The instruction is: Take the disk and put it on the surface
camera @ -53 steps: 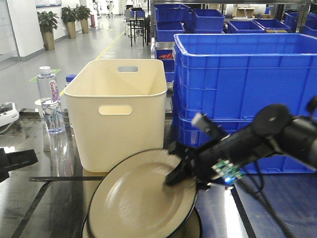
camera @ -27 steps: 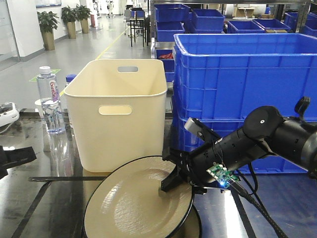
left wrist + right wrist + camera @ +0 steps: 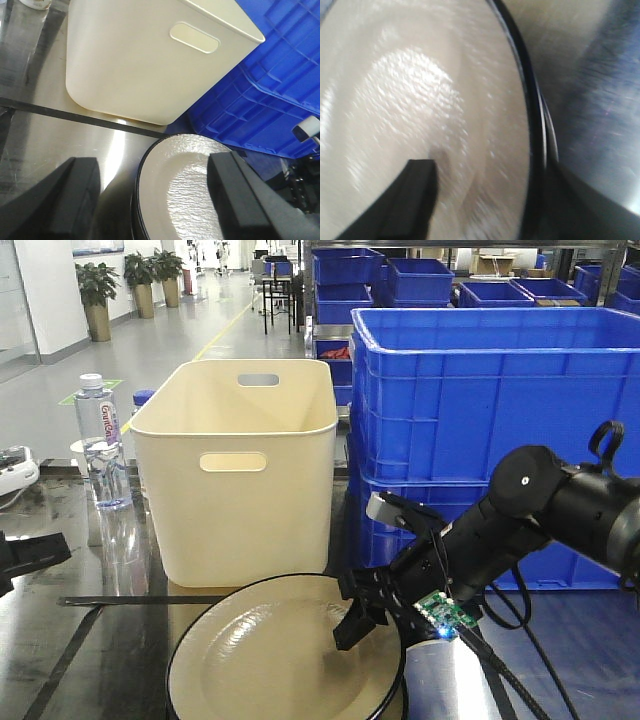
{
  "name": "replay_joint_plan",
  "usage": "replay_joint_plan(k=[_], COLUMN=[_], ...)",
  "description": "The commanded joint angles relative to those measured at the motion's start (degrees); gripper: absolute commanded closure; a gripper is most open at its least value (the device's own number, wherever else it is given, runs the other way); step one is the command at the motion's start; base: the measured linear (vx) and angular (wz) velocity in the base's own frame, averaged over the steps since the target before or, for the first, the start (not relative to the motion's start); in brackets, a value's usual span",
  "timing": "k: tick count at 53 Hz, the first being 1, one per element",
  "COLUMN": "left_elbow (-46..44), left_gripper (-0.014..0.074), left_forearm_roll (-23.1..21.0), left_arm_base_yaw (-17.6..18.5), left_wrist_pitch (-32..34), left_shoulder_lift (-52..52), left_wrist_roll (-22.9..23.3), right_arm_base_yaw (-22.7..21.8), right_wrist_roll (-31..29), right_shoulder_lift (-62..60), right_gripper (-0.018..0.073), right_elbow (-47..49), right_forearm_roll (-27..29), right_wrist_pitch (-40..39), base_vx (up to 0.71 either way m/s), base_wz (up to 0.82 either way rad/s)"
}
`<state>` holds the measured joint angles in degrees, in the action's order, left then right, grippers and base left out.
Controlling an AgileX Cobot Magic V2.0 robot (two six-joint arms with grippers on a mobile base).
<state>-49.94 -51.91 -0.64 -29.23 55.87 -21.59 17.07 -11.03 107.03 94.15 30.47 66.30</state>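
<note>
Blue plastic stacking crates (image 3: pixel 480 400) fill the space behind the right gripper (image 3: pixel 372 618). A cream plastic tub with cut-out handles (image 3: pixel 235 470) stands beyond it and to its left. Below it spreads the dark glossy tabletop (image 3: pixel 90 640), crossed by a line of black tape (image 3: pixel 75 107).

Directly under the gripper lies the disk, a round cream plate with a black rim (image 3: pixel 270 660). A second ago this plate hung steeply tilted from the gripper, its far edge raised. Half a second ago it was lower. Now it lies nearly flat. In the left wrist view further dark rims show beneath its edge, so it seems to rest on a stack of similar plates rather than on the bare tabletop. I cannot tell this for certain.

The right gripper straddles the plate's far-right rim, one black finger over the cream face, the other outside the rim. The jaws stand well apart and appear to have let go. This suggests the lowering is done, though whether the plate counts as placed depends on what lies under it.

The left gripper (image 3: pixel 152 167) hovers spread and empty, well to the left of the plate.

A clear water bottle (image 3: pixel 100 440) stands beyond the left gripper.
</note>
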Motion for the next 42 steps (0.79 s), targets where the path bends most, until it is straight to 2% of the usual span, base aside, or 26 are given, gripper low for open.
replay_joint_plan(k=[1,8,16,29,42], left_elbow=[-1.38,-1.38,-1.38,-1.38,-1.38], left_gripper=[0.0044,0.0044,0.0044,0.0044,0.0044], left_forearm_roll=[-1.71,-1.71,-1.77,-1.83,-1.83], left_arm_base_yaw=[-0.07,-0.07,-0.07,-0.07,-0.07], left_wrist_pitch=[2.94,2.87,2.87,2.44,2.44], left_shoulder_lift=[-0.62,-0.62,-0.62,-0.62,-0.62], left_wrist_roll=[-0.26,-0.26,-0.26,-0.26,-0.26], right_arm_base_yaw=[-0.49,-0.49,-0.49,-0.49,-0.49], right_wrist_roll=[-0.5,0.09,1.68,3.49,4.18], right_shoulder_lift=[-2.75,-3.45,-7.25,-13.93,-14.68], right_gripper=[0.0037,0.0037,0.0037,0.0037,0.0037], right_elbow=[4.92,11.54,15.28,14.99,14.99], right_forearm_roll=[-5.37,-11.13,-15.47,-15.72,-15.08], right_wrist_pitch=[2.28,5.83,4.16,-4.99,-6.23], base_vx=[0.0,0.0,0.0,0.0,0.0], base_wz=[0.0,0.0,0.0,0.0,0.0])
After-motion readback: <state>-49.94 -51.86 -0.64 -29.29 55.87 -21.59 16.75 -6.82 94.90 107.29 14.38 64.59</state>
